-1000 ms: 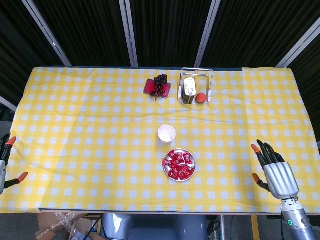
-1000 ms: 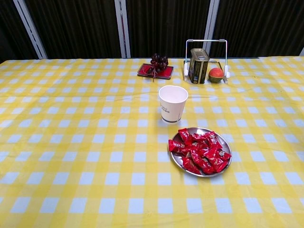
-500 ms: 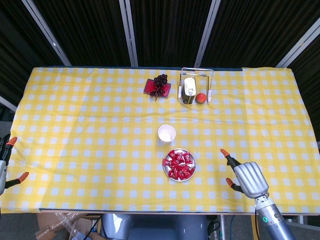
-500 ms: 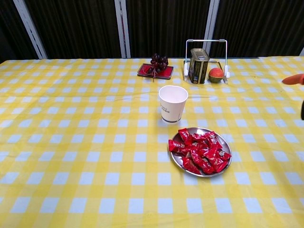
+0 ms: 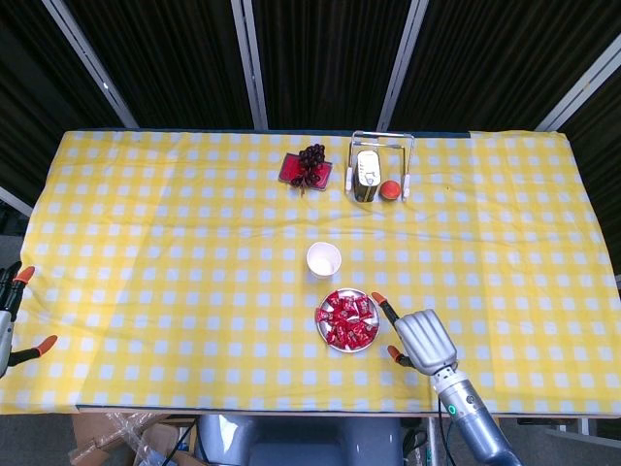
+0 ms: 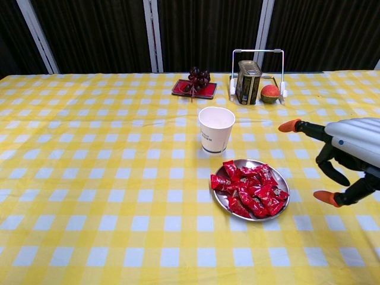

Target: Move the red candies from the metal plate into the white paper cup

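Head view from above: yellow-checked worktop. Metal plate sat just below centre, heaped w/ red candies. White paper cup stood just beside it at approx. 11 o'clock, apart from the plate; it looked empty, as far as could be seen. Judged: no candy moved yet, whole pile left to shift.

Right robot hand hovered at the plate's 3 o'clock, just off the rim, fingers spread, holding nothing; chest view showed the same hand w/ orange fingertips aimed at the plate. Left robot hand showed only at the worktop's 8 o'clock edge, fingers apart, nothing in it.

Vs. 1 s earlier: right robot hand had swung in from the worktop's far right edge to beside the plate; plate, candies, cup, left robot hand unchanged.
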{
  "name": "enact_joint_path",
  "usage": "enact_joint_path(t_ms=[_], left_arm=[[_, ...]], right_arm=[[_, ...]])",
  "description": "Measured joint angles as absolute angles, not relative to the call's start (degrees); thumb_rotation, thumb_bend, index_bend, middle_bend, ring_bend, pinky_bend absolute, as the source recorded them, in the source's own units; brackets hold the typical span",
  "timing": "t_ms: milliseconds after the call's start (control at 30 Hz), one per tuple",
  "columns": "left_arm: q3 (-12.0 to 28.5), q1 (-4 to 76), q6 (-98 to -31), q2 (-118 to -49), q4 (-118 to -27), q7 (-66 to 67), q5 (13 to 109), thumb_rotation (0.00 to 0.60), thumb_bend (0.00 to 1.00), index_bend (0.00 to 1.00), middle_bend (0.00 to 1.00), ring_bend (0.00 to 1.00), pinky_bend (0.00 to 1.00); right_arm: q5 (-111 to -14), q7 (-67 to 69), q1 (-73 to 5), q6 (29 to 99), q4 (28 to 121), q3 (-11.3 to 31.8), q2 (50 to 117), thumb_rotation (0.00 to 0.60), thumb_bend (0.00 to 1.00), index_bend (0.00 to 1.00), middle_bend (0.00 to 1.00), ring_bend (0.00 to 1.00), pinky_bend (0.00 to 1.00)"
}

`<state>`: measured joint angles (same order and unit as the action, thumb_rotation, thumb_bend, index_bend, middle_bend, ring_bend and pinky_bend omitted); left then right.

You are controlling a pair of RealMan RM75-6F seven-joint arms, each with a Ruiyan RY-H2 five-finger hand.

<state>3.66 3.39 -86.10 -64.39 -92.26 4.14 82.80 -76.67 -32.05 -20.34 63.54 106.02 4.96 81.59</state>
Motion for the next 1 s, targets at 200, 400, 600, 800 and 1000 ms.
enact_joint_path(t_ms=[200, 400, 600, 800, 1000], left_arm=[[3.80, 3.55, -85.38, -63.98, -92.56, 3.24, 82.11, 0.600, 0.00, 0.00, 0.00, 0.00, 0.00], [3.85, 3.69, -84.87, -63.69, -92.75, 2.70, 81.75, 0.600, 0.01, 0.00, 0.00, 0.00, 0.00], [3.84, 3.76, -84.66, -63.53, -92.94, 2.45, 81.61, 0.600, 0.01, 0.00, 0.00, 0.00, 0.00], [3.95, 3.78, -84.45, -63.41, -92.98, 1.97, 81.20, 0.600, 0.01, 0.00, 0.00, 0.00, 0.00], [3.98, 3.90, -84.12, -63.24, -93.14, 1.66, 81.00, 0.600, 0.01, 0.00, 0.00, 0.00, 0.00]], right_arm=[[-71.19, -34.67, -22.55, 61.36, 106.10, 5.93, 84.77, 0.600, 0.34, 0.00, 0.81, 0.96, 1.00], [-64.99, -37.17, -24.54, 59.87, 105.58, 6.37, 87.31, 0.600, 0.33, 0.00, 0.81, 0.96, 1.00], [-60.88, -37.72, -26.43, 59.12, 103.87, 6.96, 89.99, 0.600, 0.33, 0.01, 0.81, 0.96, 1.00], [-57.84, -37.34, -28.39, 58.53, 101.34, 7.83, 91.88, 0.600, 0.33, 0.02, 0.81, 0.96, 1.00], [-55.81, -35.91, -29.97, 57.72, 99.25, 8.62, 93.18, 0.600, 0.33, 0.06, 0.81, 0.96, 1.00]])
